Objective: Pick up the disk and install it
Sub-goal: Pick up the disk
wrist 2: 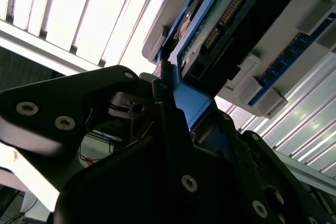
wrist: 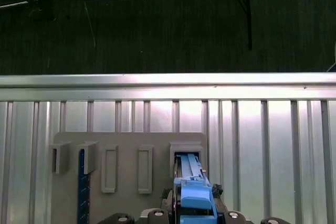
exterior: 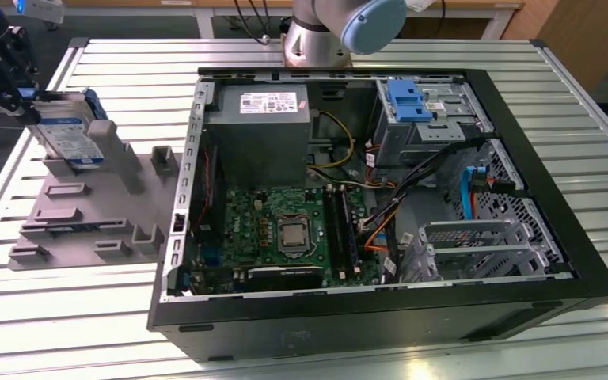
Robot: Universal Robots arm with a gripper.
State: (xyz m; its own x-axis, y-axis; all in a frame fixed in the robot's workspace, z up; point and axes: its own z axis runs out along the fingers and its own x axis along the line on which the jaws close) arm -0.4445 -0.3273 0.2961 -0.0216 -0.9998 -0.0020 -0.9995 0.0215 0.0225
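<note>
The disk (exterior: 72, 141), silver with a white-and-blue label and blue side rails, stands on edge in a slot at the back of the grey holder plate (exterior: 82, 226), at the exterior view's left. My black gripper (exterior: 24, 93) is at the disk's upper edge and is shut on it. In the second wrist view the black fingers (wrist 2: 168, 129) clamp a blue rail of the disk (wrist 2: 231, 19), whose circuit-board side shows. In the first wrist view the disk's (wrist: 190, 174) blue-railed edge runs from my gripper (wrist: 193, 214) down into the holder plate's (wrist: 126, 182) slot.
An open black computer case (exterior: 389, 321) lies on the slatted metal table (exterior: 557, 95), to the exterior view's right of the holder. Inside are a grey power supply (exterior: 262, 131), a motherboard (exterior: 283, 233), a blue bracket (exterior: 404, 99) and a metal drive cage (exterior: 484, 249). The arm's base (exterior: 320, 39) stands behind the case.
</note>
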